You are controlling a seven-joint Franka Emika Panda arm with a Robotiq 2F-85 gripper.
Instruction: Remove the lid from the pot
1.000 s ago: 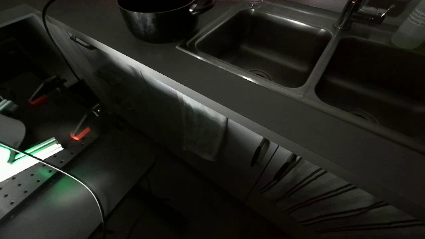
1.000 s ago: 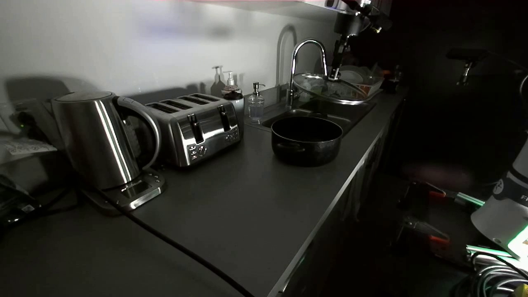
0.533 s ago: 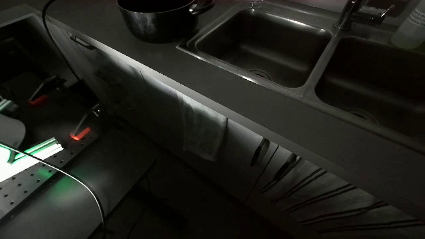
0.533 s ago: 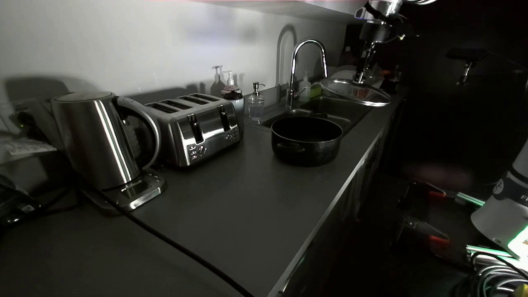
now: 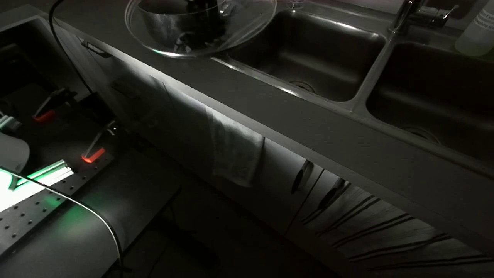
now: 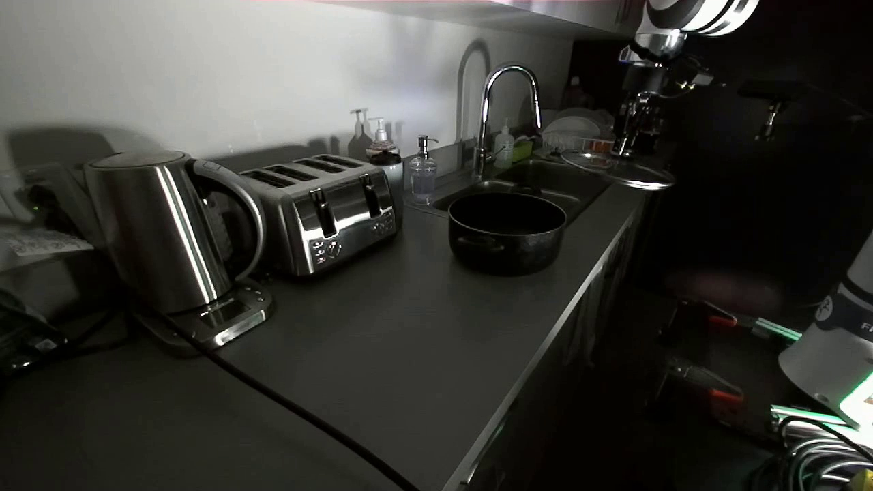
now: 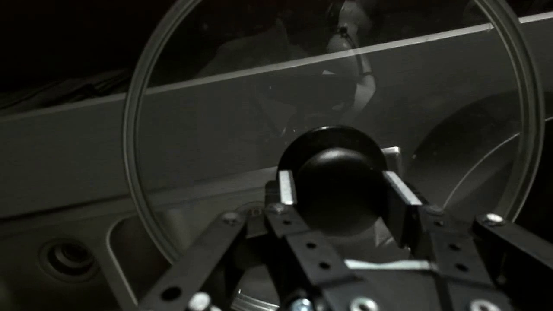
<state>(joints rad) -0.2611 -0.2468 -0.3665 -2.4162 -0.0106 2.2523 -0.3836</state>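
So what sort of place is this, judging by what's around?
Most likely a kitchen, though whether home or office I can't tell: a kettle and a toaster stand on the counter, with a two-basin sink set into it.

The gripper (image 6: 623, 151) holds the tilted lid (image 6: 618, 169) apart from the pot (image 6: 508, 249).

Robot arm (image 6: 663, 42) raised, jaws pointing down, clamped

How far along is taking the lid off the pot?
Done: the lid is off; the pot stands uncovered in an exterior view. In hand: the gripper pinches the lid's knob, in the wrist view. Left: probably only setting the lid down, since it hangs in the air.
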